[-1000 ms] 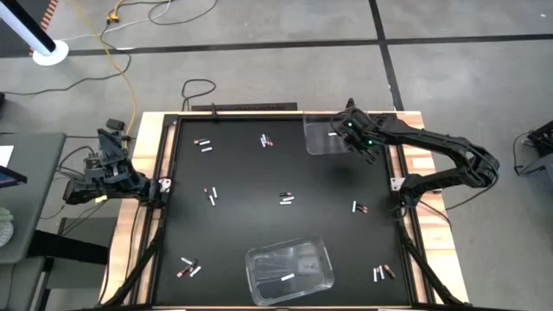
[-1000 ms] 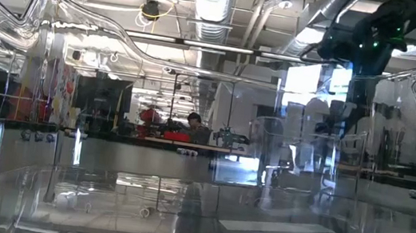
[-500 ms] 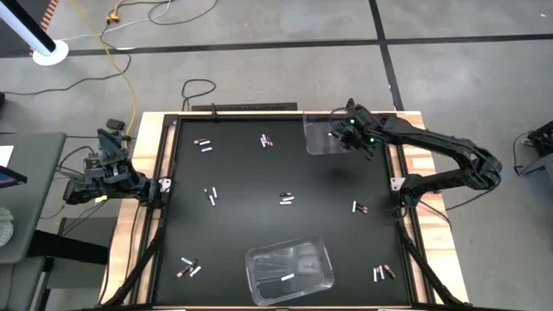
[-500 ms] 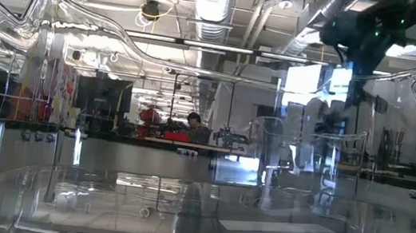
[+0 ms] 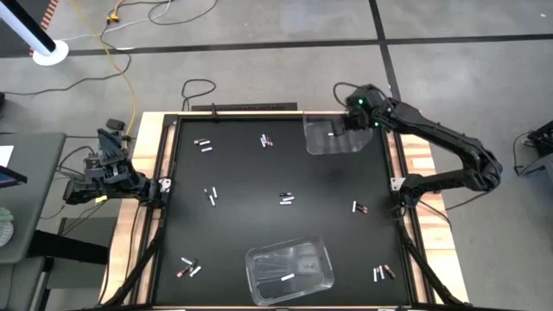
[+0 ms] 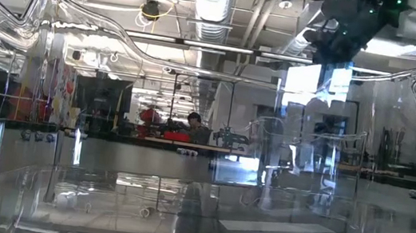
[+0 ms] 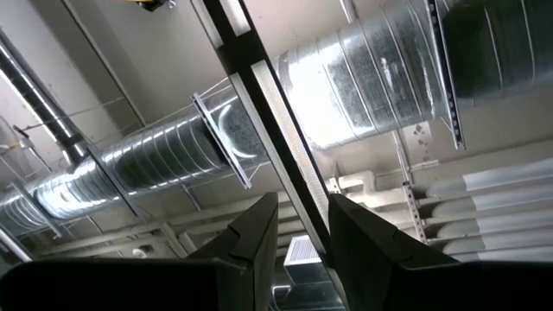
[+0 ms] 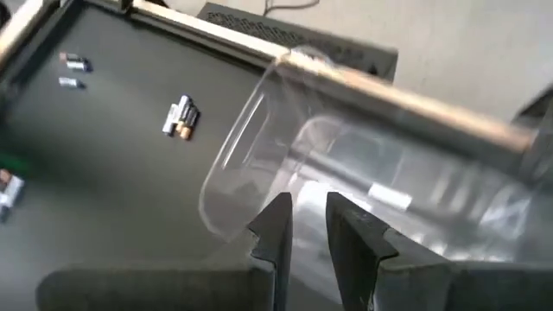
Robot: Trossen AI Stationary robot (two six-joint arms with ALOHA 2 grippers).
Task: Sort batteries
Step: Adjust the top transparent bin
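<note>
A grey concrete floor with trailing cables surrounds the black counter (image 5: 259,225), where batteries (image 5: 288,199) lie scattered in small groups: upper left, upper middle, centre, right of centre and both lower corners. One clear bin (image 5: 290,270) sits at the lower middle with a white label inside; a second clear bin (image 5: 333,136) sits at the upper right.

Over the last second the right pincer (image 5: 356,113) has drawn back from above the middle of that upper-right bin to its far corner, and in the low view it has climbed toward the top of the frame. Its fingers stand slightly apart with nothing between them, and a white label (image 8: 390,197) lies inside the bin below. That reads as no drop-off yet, and the arm looks free to fetch a battery.

The left pincer (image 7: 302,226) waits off the counter's left edge, pointing at the ceiling, fingers a little apart and empty. The batteries remain unsorted.
</note>
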